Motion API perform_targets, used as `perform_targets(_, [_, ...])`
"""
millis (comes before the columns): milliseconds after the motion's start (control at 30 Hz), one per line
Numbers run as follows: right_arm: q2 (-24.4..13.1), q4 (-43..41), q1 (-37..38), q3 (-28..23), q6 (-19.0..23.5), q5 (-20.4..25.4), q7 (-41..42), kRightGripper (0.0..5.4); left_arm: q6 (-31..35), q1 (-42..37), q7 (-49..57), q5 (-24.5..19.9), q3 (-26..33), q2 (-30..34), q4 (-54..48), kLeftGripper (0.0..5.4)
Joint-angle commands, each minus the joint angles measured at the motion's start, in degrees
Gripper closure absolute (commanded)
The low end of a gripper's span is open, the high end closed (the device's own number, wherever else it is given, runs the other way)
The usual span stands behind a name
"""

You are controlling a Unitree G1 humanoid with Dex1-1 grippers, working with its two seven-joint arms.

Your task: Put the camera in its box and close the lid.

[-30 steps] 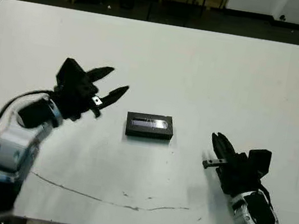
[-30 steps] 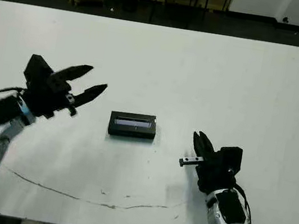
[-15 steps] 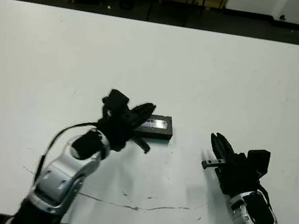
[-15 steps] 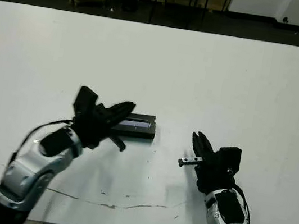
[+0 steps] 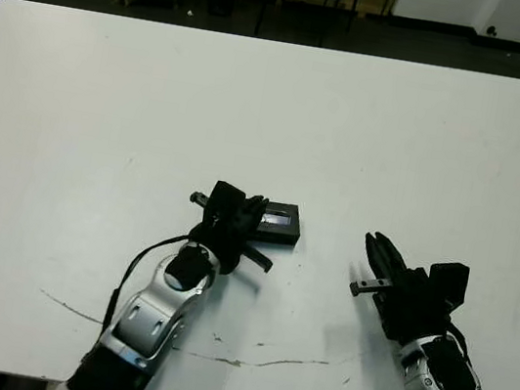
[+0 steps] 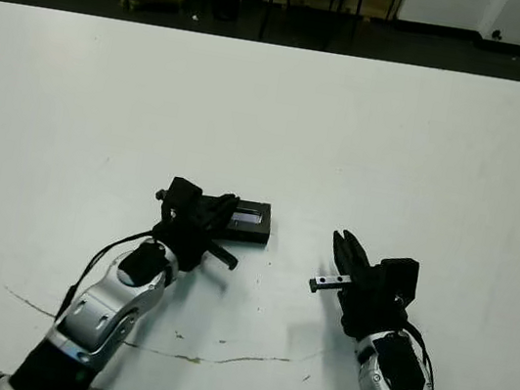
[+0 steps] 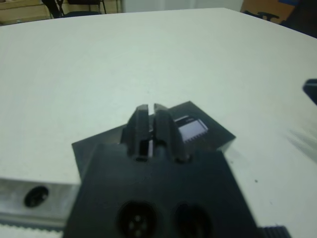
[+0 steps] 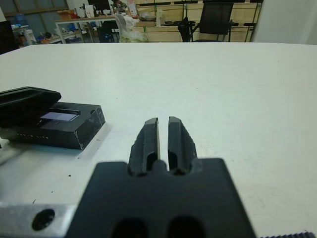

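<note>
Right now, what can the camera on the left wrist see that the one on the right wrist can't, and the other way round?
Only the left wrist view shows the left pincer's own shut fingers from behind, resting over the closed box's lid. Only the right wrist view shows the right pincer's own shut fingers from behind, apart from the box, the box's side wall, and chairs and shelves beyond the table. Both show the white table and the black box with its pale stripe.

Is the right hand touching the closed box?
Apart. In the left eye view, bare white table separates the right hand from the box.
</note>
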Motion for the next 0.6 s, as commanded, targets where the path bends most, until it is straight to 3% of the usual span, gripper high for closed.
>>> perform_targets(33, [-0.3,0.4,0.8,0.0,0.5,0.3,0.0,5.4,0.3,1.5,0.2,0.4,0.7,0.2,3.2,5.39])
perform_targets(600, [-0.5,0.6,0.6,0.1,0.2,0.0,0.3,5.4,8.6,5.7,-2.7,1.5,-0.5,3.3,1.1,5.39])
